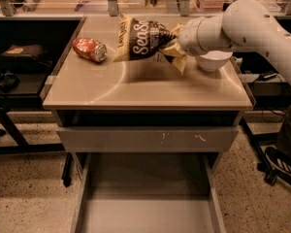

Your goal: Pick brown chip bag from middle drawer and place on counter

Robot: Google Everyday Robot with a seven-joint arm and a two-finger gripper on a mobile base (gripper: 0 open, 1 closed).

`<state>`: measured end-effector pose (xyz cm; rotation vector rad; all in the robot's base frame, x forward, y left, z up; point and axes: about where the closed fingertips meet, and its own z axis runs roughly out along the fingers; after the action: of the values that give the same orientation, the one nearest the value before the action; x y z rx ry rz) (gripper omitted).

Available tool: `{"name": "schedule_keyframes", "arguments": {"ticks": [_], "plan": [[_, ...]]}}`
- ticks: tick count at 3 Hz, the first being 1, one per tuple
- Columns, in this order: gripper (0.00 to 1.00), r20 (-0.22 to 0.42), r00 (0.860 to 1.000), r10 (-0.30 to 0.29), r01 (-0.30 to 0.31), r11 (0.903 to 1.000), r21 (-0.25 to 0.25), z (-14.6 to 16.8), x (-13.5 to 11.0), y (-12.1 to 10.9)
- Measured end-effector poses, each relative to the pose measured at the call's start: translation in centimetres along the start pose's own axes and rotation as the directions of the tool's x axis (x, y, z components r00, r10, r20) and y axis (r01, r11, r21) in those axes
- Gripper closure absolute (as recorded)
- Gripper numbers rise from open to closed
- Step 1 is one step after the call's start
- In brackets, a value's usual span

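Note:
The brown chip bag (143, 39), dark brown with cream edges and white "Sea Salt" lettering, hangs tilted just above the back of the beige counter (136, 89), with its shadow under it. My gripper (178, 45) is at the bag's right end and is shut on its crumpled cream edge; the white arm comes in from the right. The middle drawer (145, 198) stands pulled out at the bottom of the view, and its grey floor is bare.
A red-orange can (89, 49) lies on its side at the counter's back left. A white bowl (213, 60) sits at the back right under my arm. The scuffed grey drawer front (145, 139) is shut. Dark desks stand left and right.

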<state>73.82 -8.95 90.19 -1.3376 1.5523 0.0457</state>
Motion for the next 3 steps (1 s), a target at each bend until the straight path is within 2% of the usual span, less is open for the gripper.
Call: {"name": "schedule_keyframes", "arguments": {"ticks": [1, 2, 3], "plan": [[1.0, -0.018, 1.0, 0.017, -0.018, 0.9988, -0.046, 1.2, 0.4, 1.2], [1.0, 0.032, 0.999, 0.01, -0.005, 0.9899, -0.141, 0.6, -0.2, 3.3], [0.82, 0.029, 1.0, 0.004, 0.001, 0.9858, -0.168, 0.8, -0.3, 4.0]]}}
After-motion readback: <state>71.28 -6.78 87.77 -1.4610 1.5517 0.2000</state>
